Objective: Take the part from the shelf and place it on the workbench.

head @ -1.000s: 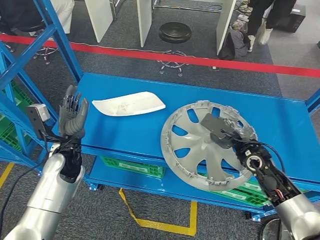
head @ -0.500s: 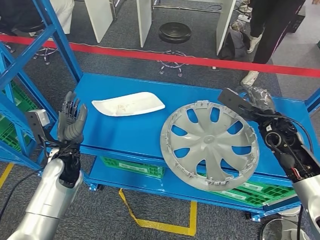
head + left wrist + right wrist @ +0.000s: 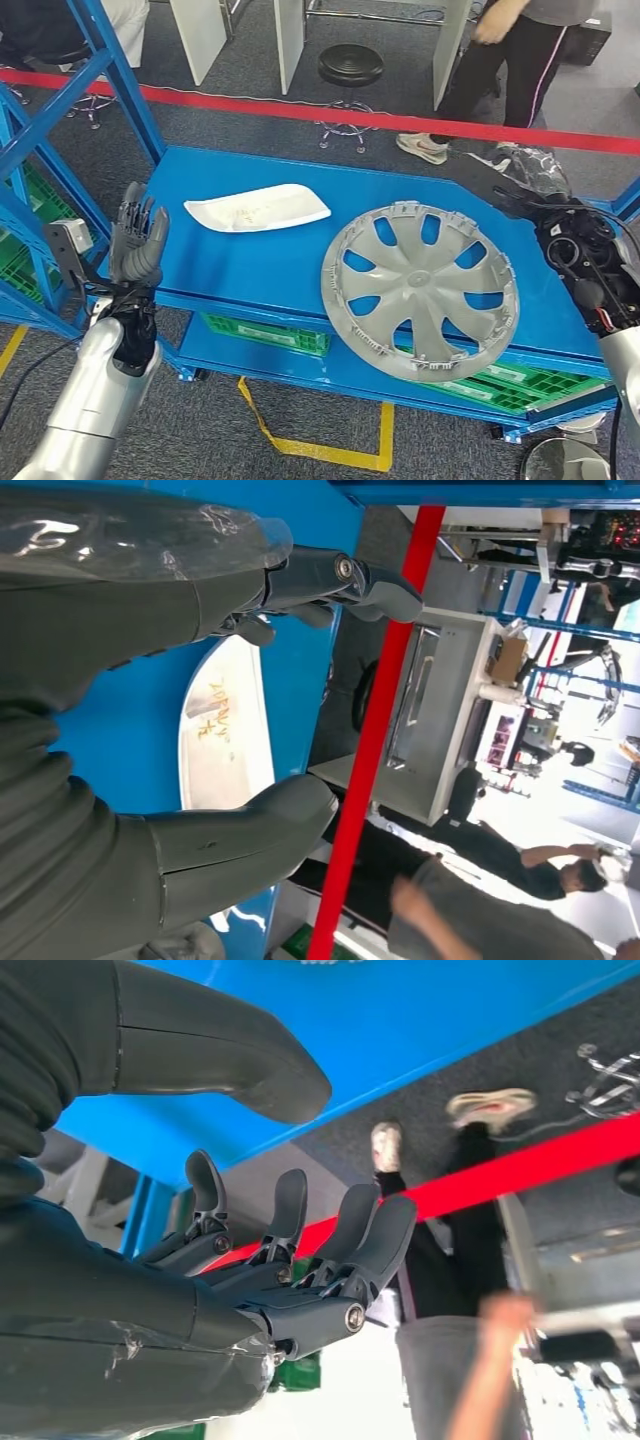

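With both hands empty, the right hand has come away from the hubcap. The hubcap (image 3: 420, 289) lies flat on the blue shelf (image 3: 287, 270), overhanging its front edge; a white panel (image 3: 257, 208) sits well apart to its left. Left hand (image 3: 138, 243) is raised at the shelf's left end, fingers spread. Right hand (image 3: 537, 180) is beyond the hubcap's right side; the right wrist view shows its fingers (image 3: 355, 1222) loosely extended, gripping nothing. Next, I'd guess: keep both hands clear of the hubcap. Left wrist view shows scribbled writing on the panel.

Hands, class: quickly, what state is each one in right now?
Left hand: open, holding nothing.
Right hand: open, holding nothing.
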